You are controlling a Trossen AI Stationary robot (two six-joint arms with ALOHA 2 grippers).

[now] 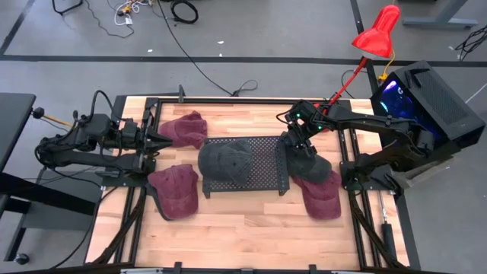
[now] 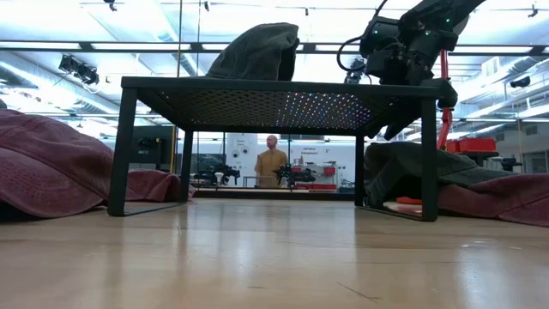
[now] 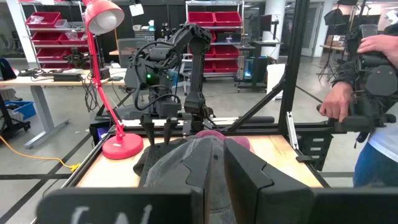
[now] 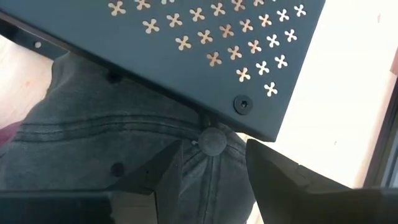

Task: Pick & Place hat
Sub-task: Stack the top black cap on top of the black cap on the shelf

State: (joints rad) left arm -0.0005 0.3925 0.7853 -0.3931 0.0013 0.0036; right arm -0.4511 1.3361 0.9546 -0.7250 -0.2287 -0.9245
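A black perforated stand (image 1: 262,152) stands mid-table, and a grey hat (image 1: 224,160) rests crown up on its left part. A second dark grey hat (image 1: 313,167) lies on the table at the stand's right end, its crown partly under the stand's edge (image 4: 186,37). My right gripper (image 4: 211,171) slants down over this hat, open, with a finger on each side of the crown's top button (image 4: 212,142). My left gripper (image 1: 160,141) waits at the table's left edge, level and shut, holding nothing. My right gripper's open fingers (image 4: 273,177) come slanting down from above and stand either side of the dark grey hat's top button. Whether they touch the cloth I cannot tell.
Maroon hats lie at the far left (image 1: 185,129), the near left (image 1: 176,192) and the near right (image 1: 323,198), the last against the dark grey hat. A red desk lamp (image 1: 377,34) leans in over the far right corner. A person (image 3: 367,93) stands beyond the table.
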